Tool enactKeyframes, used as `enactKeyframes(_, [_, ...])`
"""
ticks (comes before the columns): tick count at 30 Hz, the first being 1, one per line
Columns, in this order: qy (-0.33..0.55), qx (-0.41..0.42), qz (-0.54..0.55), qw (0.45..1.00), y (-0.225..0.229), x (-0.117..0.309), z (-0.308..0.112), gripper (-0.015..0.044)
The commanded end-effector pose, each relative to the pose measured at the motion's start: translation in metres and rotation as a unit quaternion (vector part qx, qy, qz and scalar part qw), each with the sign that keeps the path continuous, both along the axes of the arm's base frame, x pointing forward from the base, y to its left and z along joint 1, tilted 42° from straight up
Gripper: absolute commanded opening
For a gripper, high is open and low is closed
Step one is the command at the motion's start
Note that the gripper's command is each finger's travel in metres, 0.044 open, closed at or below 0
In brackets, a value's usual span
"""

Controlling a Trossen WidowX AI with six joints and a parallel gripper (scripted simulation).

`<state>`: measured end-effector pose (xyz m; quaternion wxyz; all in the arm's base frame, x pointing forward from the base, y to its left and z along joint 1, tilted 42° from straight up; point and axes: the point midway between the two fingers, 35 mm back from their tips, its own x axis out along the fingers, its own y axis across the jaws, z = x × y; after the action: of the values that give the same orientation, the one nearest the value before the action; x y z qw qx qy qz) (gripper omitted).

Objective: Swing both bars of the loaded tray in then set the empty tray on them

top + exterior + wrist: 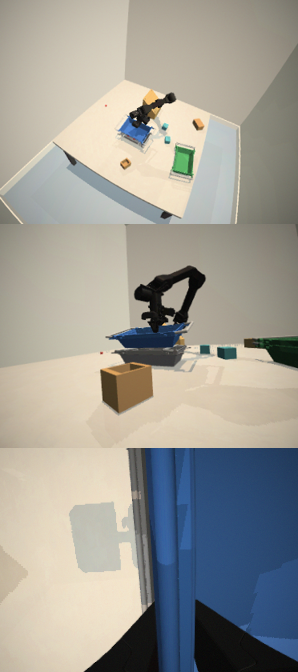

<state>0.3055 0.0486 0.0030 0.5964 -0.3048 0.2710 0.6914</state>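
The empty blue tray [129, 128] [148, 341] [240, 513] is held over the grey loaded tray [154, 358] [141, 523]. My gripper [136, 124] [155, 330] [175, 609] is shut on the blue tray's long side wall. The blue tray is nearly level, slightly higher on the right in the exterior view. Its underside is very close to the grey tray's top; whether they touch cannot be told. The blue tray's own wire bars stick out at its ends. The grey tray's load and most of its bars are hidden beneath.
A green tray [183, 160] [286, 354] stands to the right. Two teal blocks [165, 126] [227, 353] lie between the trays. An open orange box [126, 163] [136, 392] stands in front. A yellow block [151, 98] is behind; an orange block [198, 124] is farther right.
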Motion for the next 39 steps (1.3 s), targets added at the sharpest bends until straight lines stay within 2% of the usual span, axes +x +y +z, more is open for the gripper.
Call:
enactKeyframes(1, [0.004,-0.002,0.007,1.0,0.005,-0.003,-0.002,0.0])
enactKeyframes(39, [0.004,-0.002,0.007,1.0,0.02,-0.013,-0.02,0.0])
